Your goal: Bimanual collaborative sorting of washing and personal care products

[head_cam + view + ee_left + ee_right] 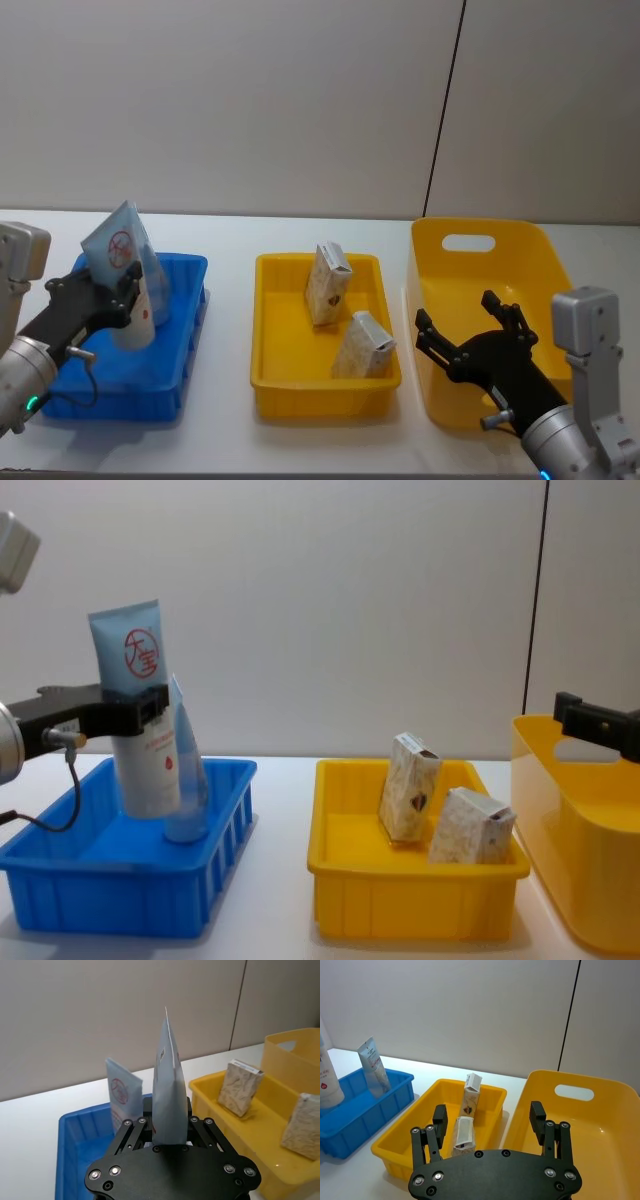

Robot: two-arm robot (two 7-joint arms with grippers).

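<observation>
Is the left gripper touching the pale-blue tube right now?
Touching. The chest view shows the left gripper clamped across the pale-blue tube, and the left wrist view shows its fingers pressed against the tube's sides.

A tall pale-blue squeeze tube (140, 740) and a second tube (188, 780) block the far half of the blue plastic bin (110, 895) at the white table's (228, 400) left edge — the near half lies open. Two beige speckled cartons (327, 283) leave the yellow plastic tray's (272, 330) left strip free.

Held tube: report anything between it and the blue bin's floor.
Nothing visible beneath it. The left tool holds the tube nearly upright, base below the rim of the blue bin; a second tube stands close beside it.
</observation>
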